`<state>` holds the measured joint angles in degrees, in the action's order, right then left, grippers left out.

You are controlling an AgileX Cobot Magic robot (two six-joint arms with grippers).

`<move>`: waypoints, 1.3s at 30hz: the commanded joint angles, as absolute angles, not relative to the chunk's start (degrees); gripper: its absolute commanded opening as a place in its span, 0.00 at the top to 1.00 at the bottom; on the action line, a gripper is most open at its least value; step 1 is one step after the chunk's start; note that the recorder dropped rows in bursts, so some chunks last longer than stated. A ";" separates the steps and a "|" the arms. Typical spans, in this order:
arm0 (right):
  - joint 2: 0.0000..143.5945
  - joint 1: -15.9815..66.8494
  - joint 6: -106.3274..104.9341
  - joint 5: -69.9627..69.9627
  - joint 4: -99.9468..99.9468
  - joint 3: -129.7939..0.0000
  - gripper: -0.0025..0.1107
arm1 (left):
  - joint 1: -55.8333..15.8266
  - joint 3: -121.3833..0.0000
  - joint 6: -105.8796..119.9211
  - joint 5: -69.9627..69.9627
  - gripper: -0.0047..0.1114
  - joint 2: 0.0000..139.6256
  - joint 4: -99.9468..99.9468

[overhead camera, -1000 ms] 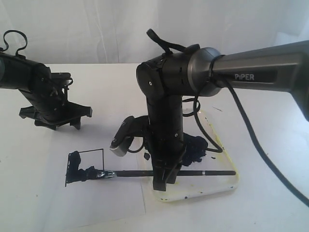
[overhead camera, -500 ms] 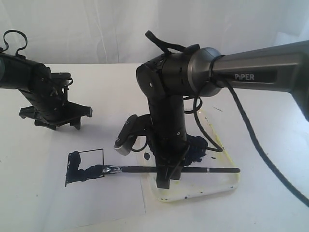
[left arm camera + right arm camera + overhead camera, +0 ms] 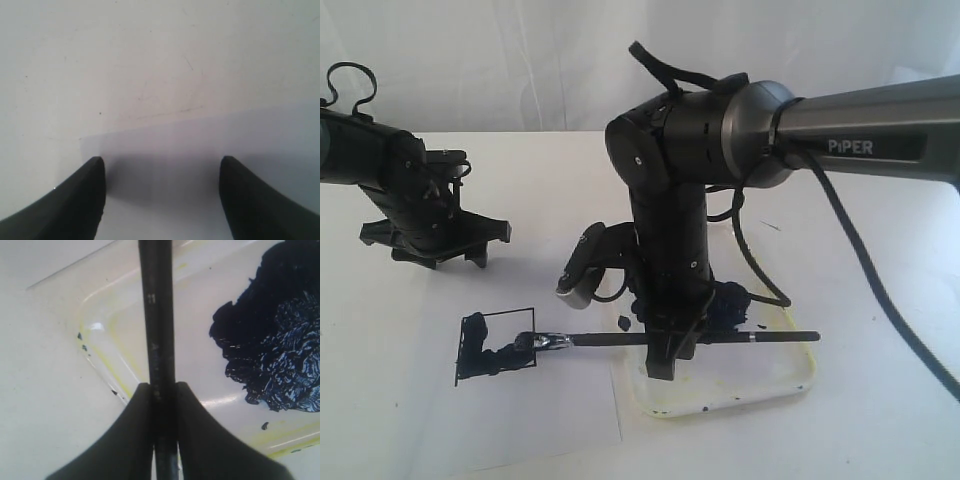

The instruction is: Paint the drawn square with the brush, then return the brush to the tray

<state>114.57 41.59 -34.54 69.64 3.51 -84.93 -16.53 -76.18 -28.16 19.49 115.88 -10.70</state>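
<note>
White tabletop; brush in right gripper

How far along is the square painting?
Done: the drawn square has dark paint down its left side and across the lower part. In hand: the right claw is shut on the brush, bristles at the square's right edge. Remaining: the upper right of the square is blank white, and the brush must go back to the tray. The left claw is open, off to the side.

Brush looks matt, plastic tray smooth, paint blob glossy.
</note>
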 commanded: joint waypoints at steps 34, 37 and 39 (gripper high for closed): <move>126.03 40.95 -34.67 69.96 -5.53 -100.81 0.98 | -16.67 -75.68 -28.29 22.53 0.37 116.64 -10.97; 126.03 40.95 -34.67 69.96 -5.97 -100.70 0.98 | -16.67 -75.68 -28.29 22.53 0.37 116.64 -10.97; 126.03 40.95 -34.67 69.96 -5.97 -100.70 0.98 | -16.67 -75.68 -28.29 22.53 0.37 116.64 -10.97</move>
